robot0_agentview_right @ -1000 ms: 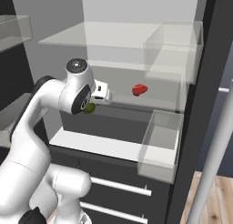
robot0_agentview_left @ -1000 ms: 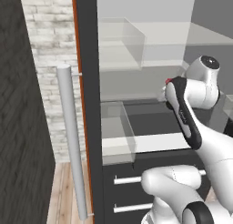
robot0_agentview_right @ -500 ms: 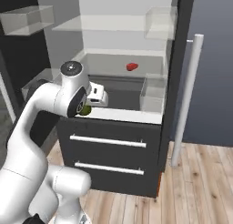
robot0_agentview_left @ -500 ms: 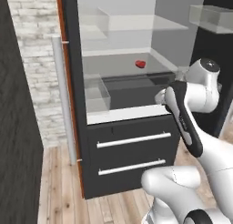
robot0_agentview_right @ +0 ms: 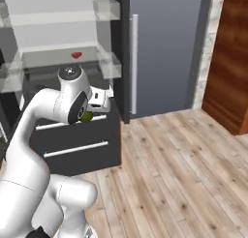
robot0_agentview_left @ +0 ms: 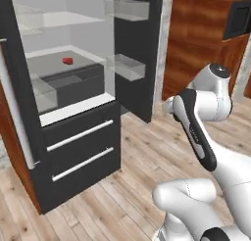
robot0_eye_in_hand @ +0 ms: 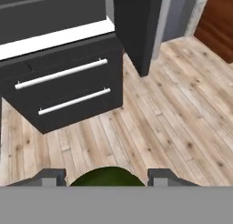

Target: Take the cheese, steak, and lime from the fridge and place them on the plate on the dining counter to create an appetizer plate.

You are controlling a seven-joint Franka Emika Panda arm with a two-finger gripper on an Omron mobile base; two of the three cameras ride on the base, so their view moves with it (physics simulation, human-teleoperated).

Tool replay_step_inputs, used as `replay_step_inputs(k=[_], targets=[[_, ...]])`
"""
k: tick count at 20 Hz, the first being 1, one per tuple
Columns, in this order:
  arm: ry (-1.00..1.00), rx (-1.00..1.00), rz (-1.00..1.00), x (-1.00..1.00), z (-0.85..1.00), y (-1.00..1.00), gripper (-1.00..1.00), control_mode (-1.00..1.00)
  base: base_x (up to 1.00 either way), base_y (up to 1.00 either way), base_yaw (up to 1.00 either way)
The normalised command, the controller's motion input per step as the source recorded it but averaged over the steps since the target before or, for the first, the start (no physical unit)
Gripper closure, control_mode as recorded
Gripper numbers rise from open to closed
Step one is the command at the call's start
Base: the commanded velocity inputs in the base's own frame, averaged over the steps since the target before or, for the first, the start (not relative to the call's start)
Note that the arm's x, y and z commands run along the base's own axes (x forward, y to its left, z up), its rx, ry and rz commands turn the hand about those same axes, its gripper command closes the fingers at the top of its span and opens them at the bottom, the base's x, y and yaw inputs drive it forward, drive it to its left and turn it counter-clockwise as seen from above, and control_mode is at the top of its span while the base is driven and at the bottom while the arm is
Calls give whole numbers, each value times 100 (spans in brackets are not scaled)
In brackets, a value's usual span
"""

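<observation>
The end effector is gripping the lime between its fingers — clear of the fridge. The steak is lying on a fridge shelf.

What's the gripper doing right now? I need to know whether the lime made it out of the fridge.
Gripper: closed on the lime, which sits between its fingers, clear of the fridge.

open fridge door jutting beside the arm, bare wood floor ahead
</observation>
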Motion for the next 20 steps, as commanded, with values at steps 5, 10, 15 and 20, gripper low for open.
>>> replay_step_inputs(k=[5, 10, 15, 20], targets=[[0, 0, 0, 0, 0, 0, 100, 100, -100, 10, -69], [0, 0, 0, 0, 0, 0, 100, 100, -100, 0, -63], [0, 0, 0, 0, 0, 0, 100, 100, -100, -27, -58], [0, 0, 0, 0, 0, 0, 100, 100, -47, -94, -50]])
